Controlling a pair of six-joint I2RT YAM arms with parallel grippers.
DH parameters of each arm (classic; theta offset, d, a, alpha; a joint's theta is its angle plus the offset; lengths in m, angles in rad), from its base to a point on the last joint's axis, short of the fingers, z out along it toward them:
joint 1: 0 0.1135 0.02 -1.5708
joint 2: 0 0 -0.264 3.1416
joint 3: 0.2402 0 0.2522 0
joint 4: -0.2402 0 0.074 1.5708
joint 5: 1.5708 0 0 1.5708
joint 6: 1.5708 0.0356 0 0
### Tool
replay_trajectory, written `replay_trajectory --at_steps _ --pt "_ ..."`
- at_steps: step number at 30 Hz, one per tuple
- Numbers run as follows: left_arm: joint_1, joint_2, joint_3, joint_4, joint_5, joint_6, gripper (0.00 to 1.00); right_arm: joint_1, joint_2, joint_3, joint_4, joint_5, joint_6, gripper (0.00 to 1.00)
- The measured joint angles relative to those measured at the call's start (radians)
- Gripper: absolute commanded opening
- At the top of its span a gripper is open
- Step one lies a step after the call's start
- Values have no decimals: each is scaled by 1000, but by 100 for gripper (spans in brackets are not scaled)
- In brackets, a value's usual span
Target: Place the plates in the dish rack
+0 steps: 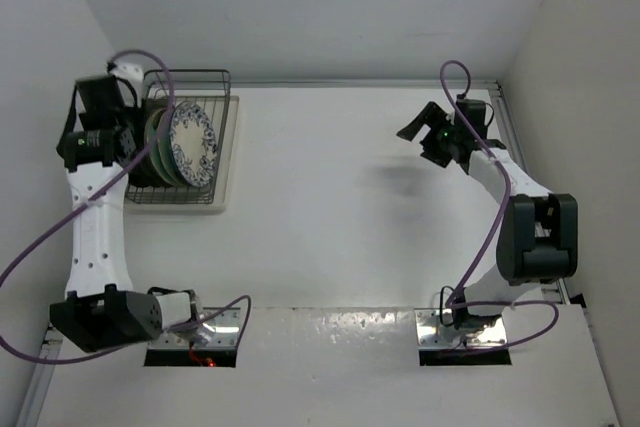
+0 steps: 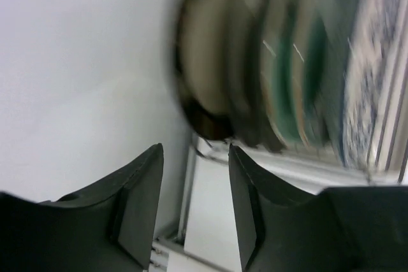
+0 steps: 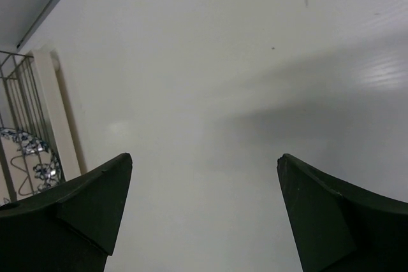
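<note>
The dish rack [image 1: 226,117] stands at the far left on its white tray base [image 1: 216,203]. Several plates stand upright in it: the blue-and-white plate [image 1: 193,142] faces right, with mint-green plates [image 1: 158,137] behind it. In the blurred left wrist view I see dark-rimmed cream plates [image 2: 210,68], green plates [image 2: 287,87] and the blue-and-white plate [image 2: 373,62]. My left gripper [image 1: 135,149] is open and empty [image 2: 194,151], just left of the stack. My right gripper [image 1: 420,133] is open and empty [image 3: 205,157] over bare table at the far right.
White walls close in on the left, back and right. The rack [image 3: 18,87] and blue-and-white plate [image 3: 35,157] show at the left edge of the right wrist view. Purple cables loop from both arms.
</note>
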Motion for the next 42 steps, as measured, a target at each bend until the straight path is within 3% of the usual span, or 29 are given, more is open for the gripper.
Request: replay_trajectory --at_steps 5,9,15,19,27,42 --pt "-52 -184 -404 3 125 134 51 -23 -4 24 -98 13 -54 100" --pt "-72 -447 -710 -13 153 264 63 -33 -46 12 -159 49 -95 100" --pt "-72 -849 -1051 27 147 462 78 -40 -307 -201 -197 99 -130 100" --pt "-72 -997 -1232 74 125 542 79 -40 -523 -377 -215 125 -131 100" --pt "-72 -978 -1298 124 185 544 80 -40 -820 -571 -298 214 -133 100" --pt "-72 -935 -1298 172 227 540 80 -40 -876 -589 -338 258 -133 100"
